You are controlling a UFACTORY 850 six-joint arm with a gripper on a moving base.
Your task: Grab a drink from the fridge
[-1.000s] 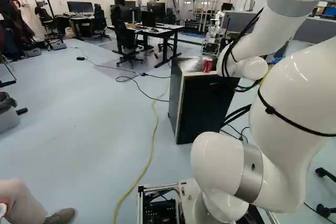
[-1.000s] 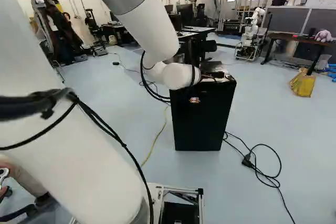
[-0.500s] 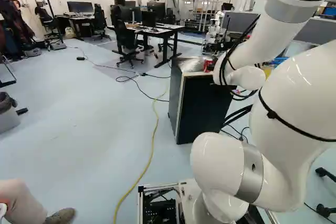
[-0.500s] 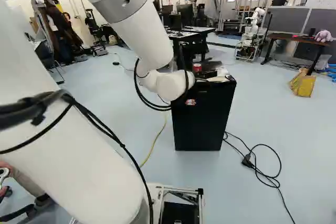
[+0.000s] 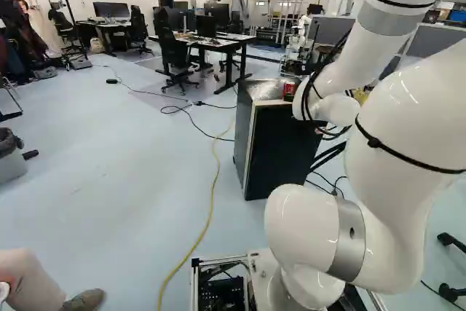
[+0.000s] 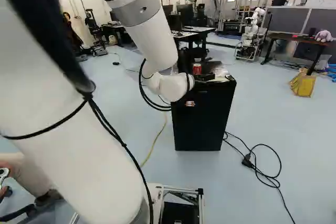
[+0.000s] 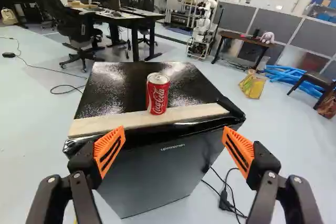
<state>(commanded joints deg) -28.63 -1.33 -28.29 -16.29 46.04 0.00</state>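
The black gripper (image 6: 203, 77) shows only in part in the right base view, beyond the white wrist and in front of the fridge top. In the wrist view, the gripper (image 7: 174, 148) stands wide open with nothing between its orange pads. Ahead of it, a red drink can (image 7: 158, 94) stands upright on top of the small black fridge (image 7: 157, 169), close to the pale strip along its front edge. The fridge door appears shut below the can. Both base views show the same can (image 5: 289, 91), (image 6: 197, 68) beside my wrist; the fridge interior is hidden.
Black cables (image 6: 257, 166) lie on the floor right of the fridge, a yellow cable (image 5: 212, 202) to its left. Behind are desks (image 7: 123, 17), office chairs and another robot (image 7: 202, 30). A yellow bag (image 7: 253, 85) stands farther back. A person's leg (image 5: 29, 278) shows beside the base.
My wrist has shifted left and slightly down in both base views, bringing the can out from behind it in the right base view. The fridge and base have stayed put.
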